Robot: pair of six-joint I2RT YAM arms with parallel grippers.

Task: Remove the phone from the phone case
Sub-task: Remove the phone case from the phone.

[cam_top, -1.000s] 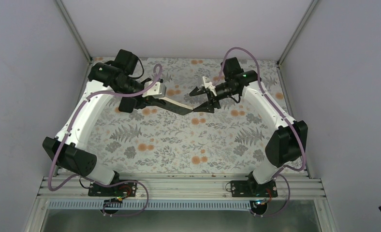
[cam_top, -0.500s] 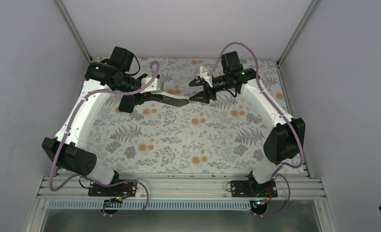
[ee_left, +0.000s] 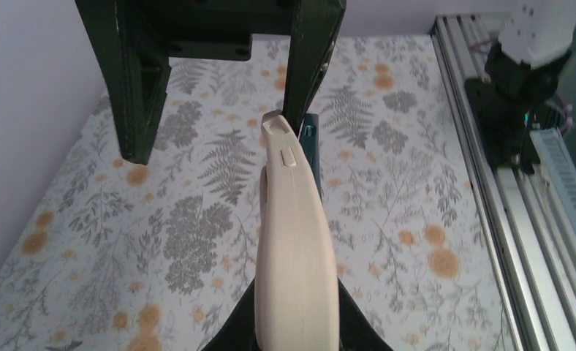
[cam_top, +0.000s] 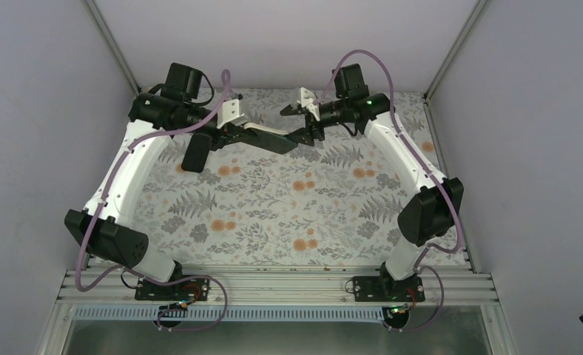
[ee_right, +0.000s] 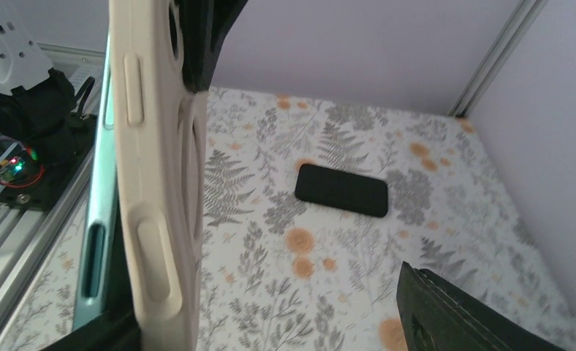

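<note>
Both arms have the phone case point(cam_top: 268, 139) up in the air over the far side of the table point(cam_top: 274, 214). The left gripper point(cam_top: 233, 137) is clamped on 1 end. The right gripper point(cam_top: 301, 124) has its jaws wide, 1 finger point(cam_top: 302, 137) touching the other end. A phone point(ee_right: 341, 189) lies flat on the table, but the case still has a teal phone in it.

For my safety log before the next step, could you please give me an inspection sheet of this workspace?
Surface: floral-print table cover, flat.
Job's things: beige rubbery phone case held in the air; a teal phone edge shows beside it.
Clutter: black flat rectangular slab lying on the cover.
Grippers: left gripper shut on the case; right gripper open, one finger at the case's far end.
Cables: purple cables looped along both arms, not snagged.
Surroundings: plain grey walls, aluminium rail at the near edge.
</note>
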